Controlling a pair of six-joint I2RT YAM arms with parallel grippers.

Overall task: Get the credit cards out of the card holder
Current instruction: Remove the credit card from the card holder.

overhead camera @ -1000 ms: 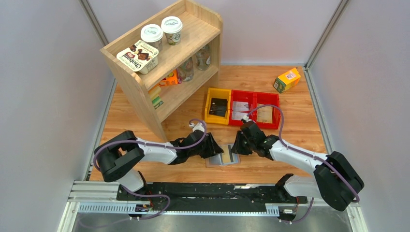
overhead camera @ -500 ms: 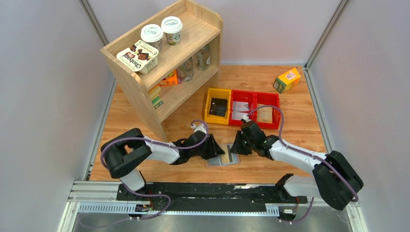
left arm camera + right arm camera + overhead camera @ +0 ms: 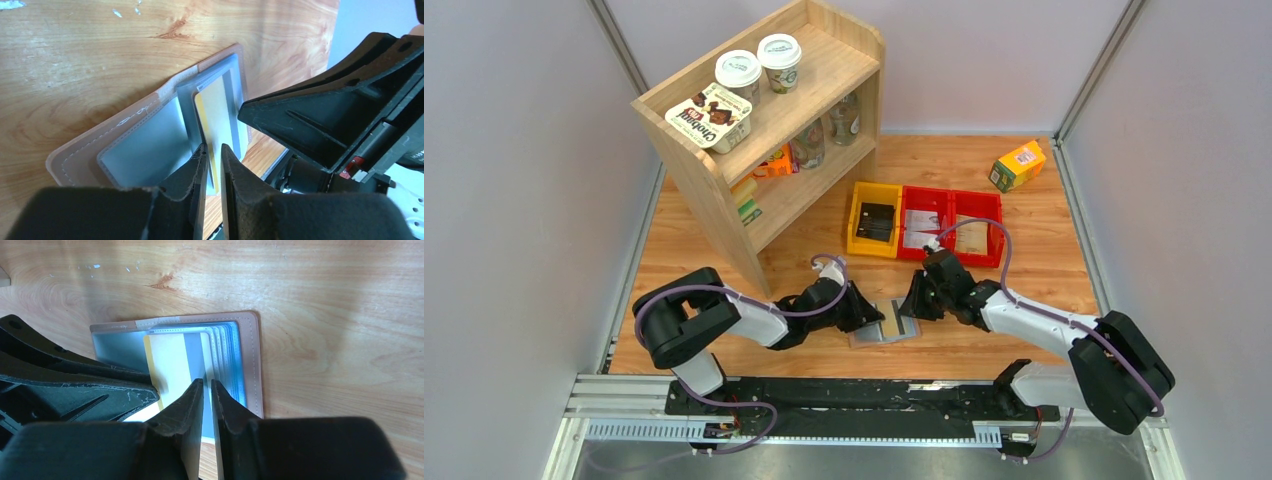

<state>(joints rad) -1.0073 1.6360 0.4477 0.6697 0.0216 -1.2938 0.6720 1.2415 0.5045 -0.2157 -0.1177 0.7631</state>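
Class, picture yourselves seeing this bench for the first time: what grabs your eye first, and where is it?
At the table's near middle, the left gripper and right gripper meet nose to nose over the open card holder, the left's fingers still parted at the edge of a tan-yellow card partly out of its pocket. Behind stand a wooden shelf, far left, and a yellow bin beside two red bins.

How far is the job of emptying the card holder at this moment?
Done: the card holder lies open on the table; no loose card shows beside it. In hand: nothing yet; the left gripper's fingers are still parted at the edge of the yellow card, partly in its pocket, while the right gripper seems to hold the holder down. Left: pulling this card out, and any others.
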